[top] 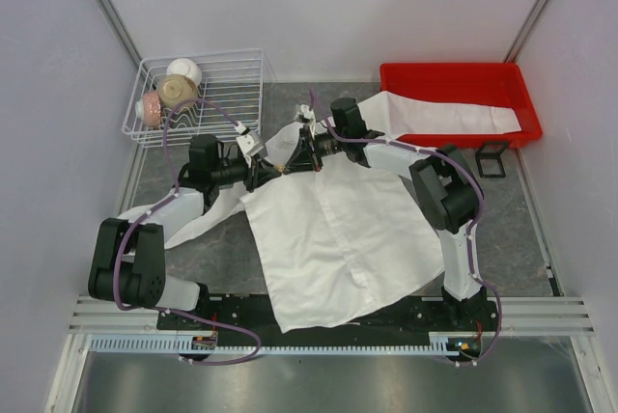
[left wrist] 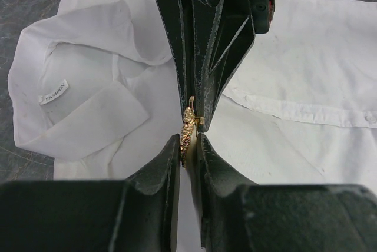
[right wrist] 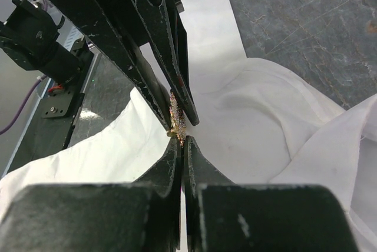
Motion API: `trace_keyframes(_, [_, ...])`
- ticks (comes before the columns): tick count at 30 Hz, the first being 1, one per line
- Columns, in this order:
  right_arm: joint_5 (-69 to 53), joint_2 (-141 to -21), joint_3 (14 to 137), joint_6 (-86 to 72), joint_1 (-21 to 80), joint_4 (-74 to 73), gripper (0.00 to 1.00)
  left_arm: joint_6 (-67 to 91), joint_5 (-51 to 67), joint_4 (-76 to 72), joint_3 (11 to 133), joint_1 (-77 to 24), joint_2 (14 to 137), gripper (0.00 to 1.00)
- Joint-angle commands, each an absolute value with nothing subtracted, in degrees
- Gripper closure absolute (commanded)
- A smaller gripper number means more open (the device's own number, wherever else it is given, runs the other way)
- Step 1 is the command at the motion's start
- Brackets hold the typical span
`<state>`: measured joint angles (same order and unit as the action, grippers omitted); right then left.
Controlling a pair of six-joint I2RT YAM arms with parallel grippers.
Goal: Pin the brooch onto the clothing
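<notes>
The clothing (top: 338, 239), a white collared shirt, lies spread on the grey table, with its collar (left wrist: 88, 87) under both grippers. The brooch (left wrist: 188, 134), tiny and gold, hangs edge-on above the shirt between the two grippers. My left gripper (left wrist: 188, 141) comes in from the left, its narrow jaws closed on the brooch's lower end. My right gripper (right wrist: 182, 141) meets it tip to tip from the opposite side, shut on the brooch (right wrist: 178, 123) at its other edge. In the top view the grippers meet near the collar and the brooch (top: 282, 168) is a speck.
A white wire basket (top: 246, 61) holding bowls stands at the back left. A red bin (top: 502, 80) at the back right has a white sleeve draped in it. A small black stand (top: 491, 158) sits beside the bin. A "FASHION" label (left wrist: 53, 91) shows inside the collar.
</notes>
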<state>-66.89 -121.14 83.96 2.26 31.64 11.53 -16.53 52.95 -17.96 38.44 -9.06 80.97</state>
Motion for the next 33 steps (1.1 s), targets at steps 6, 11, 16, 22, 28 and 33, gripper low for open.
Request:
trace_keyframes(6, [-65.4,-117.6,87.3,4.7,31.8,12.1,1.0,-24.4,51.7,-10.0,43.3,-10.8,82.8,0.91])
trace_keyframes(11, [-65.3,-117.8,88.7,4.1,32.0,11.8,1.0,-26.9,49.8,-6.9,44.6,-12.1,83.5,0.91])
trace_keyframes(16, [-65.4,-117.9,89.4,3.9,32.0,11.8,1.0,-27.7,48.1,-5.8,45.4,-12.5,84.5,0.89])
trace_keyframes(22, [-65.7,-117.6,89.6,3.8,32.1,11.9,1.0,-28.6,46.3,-5.2,46.0,-13.0,85.1,0.87])
trace_keyframes(28, [-65.6,-117.4,89.9,3.4,32.2,11.9,1.0,-29.9,45.2,-4.4,46.3,-14.0,85.5,0.83])
trace_keyframes(33, [-64.7,-117.6,90.1,3.3,32.3,11.2,1.0,-30.8,44.8,-4.0,46.9,-14.6,86.0,0.81])
